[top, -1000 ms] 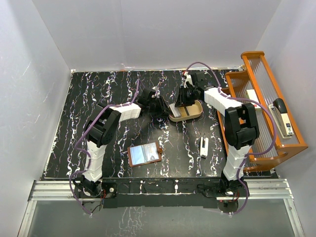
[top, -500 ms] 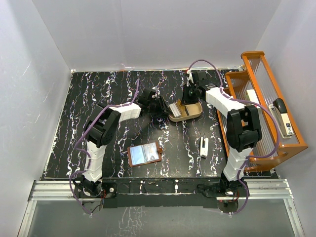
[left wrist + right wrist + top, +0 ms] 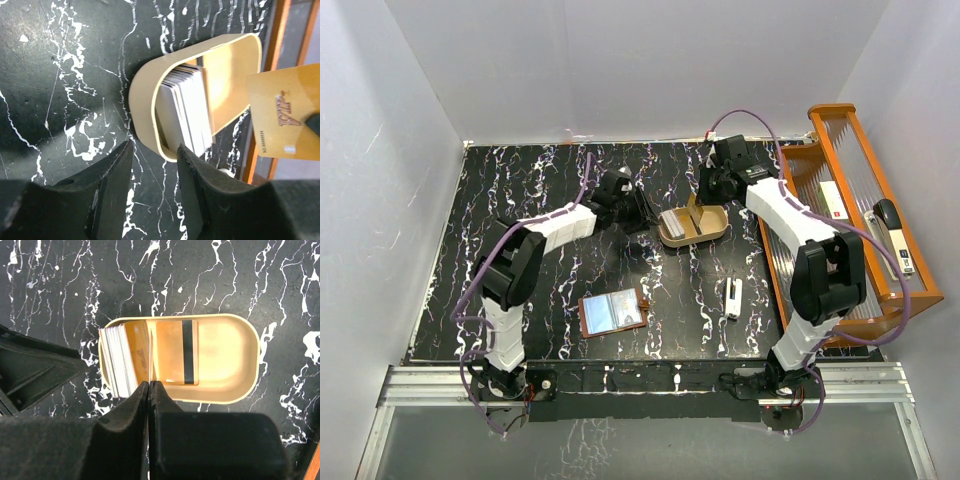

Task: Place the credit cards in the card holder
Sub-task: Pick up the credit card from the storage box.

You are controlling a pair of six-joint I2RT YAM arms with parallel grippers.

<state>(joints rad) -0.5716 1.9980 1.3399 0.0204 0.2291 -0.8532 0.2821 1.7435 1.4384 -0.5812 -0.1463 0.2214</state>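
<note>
The tan oval tray (image 3: 712,233) holds a stack of credit cards (image 3: 187,107) standing on edge at its left end, also in the right wrist view (image 3: 117,362). One gold card with a black stripe (image 3: 177,352) lies flat in it. My right gripper (image 3: 706,194) is shut on a gold card (image 3: 285,117), edge-on between its pads (image 3: 150,362), held above the tray. My left gripper (image 3: 642,209) is open and empty just left of the tray (image 3: 152,170). The brown card holder (image 3: 613,311) lies open near the front.
A narrow white stick (image 3: 732,298) lies right of the card holder. An orange wire rack (image 3: 820,175) with a stapler (image 3: 895,235) stands along the right edge. The white walls close in the back and sides.
My right gripper has risen out of the tray with a gold card in it. My left gripper has drawn back slightly to the left of the tray.
</note>
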